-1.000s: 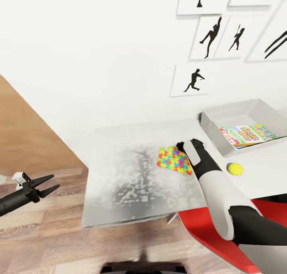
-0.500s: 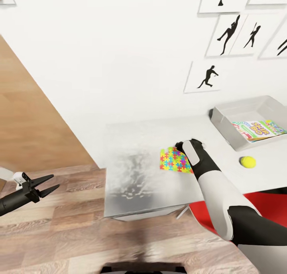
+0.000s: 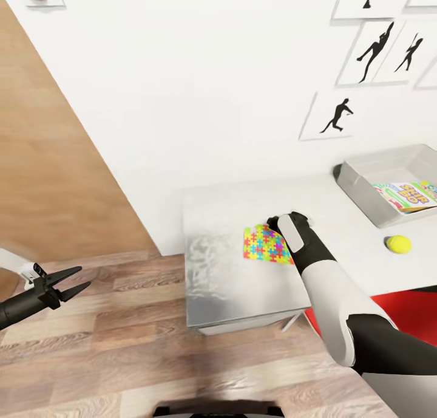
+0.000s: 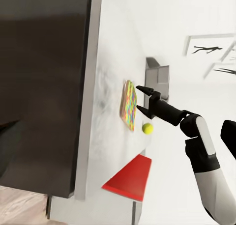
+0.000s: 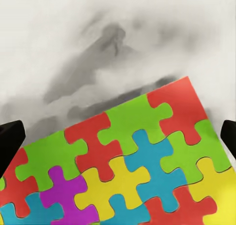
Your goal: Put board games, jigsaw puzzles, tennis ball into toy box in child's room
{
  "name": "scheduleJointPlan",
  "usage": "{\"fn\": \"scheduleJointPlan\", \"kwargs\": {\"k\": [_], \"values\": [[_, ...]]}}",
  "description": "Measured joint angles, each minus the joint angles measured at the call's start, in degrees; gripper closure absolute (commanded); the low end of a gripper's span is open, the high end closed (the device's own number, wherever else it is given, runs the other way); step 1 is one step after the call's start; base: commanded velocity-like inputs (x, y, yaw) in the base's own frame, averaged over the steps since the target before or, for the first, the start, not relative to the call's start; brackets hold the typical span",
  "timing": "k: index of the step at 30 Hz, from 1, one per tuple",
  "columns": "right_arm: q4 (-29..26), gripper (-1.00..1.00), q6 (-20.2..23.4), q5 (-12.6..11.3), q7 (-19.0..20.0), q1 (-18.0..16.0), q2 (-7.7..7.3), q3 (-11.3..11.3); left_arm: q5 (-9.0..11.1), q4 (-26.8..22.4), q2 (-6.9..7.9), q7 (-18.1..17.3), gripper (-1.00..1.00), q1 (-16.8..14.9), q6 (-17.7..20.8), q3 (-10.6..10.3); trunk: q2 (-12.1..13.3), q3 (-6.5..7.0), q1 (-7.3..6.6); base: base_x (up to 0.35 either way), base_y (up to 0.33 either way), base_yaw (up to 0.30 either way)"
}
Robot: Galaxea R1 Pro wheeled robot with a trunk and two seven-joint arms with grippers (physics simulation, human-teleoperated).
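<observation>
My right gripper [image 4: 141, 98] has its fingers [image 5: 10, 141] spread apart around the jigsaw puzzle [image 3: 266, 245], which it holds between the tips. The tennis ball [image 3: 399, 243] sits at three o'clock from the puzzle, the toy box [image 3: 364, 184] at two o'clock. My left gripper [image 3: 68, 284] hangs open over the floor [image 3: 121, 345].

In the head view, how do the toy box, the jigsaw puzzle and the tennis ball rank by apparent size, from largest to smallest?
1. toy box, although the picture edge cuts it
2. jigsaw puzzle, partly covered by the right hand
3. tennis ball, clearly smallest
</observation>
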Motion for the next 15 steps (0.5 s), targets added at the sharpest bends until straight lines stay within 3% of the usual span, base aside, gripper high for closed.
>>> {"fn": "scheduleJointPlan", "kwargs": {"k": [15], "values": [[0.0,-1.00,0.0,0.0,0.0,0.0,0.01,0.0,0.0,0.0,0.02,-0.1,-1.00,0.0,0.0,0.0,0.0,0.00,0.00,-0.191,0.181,0.000]]}}
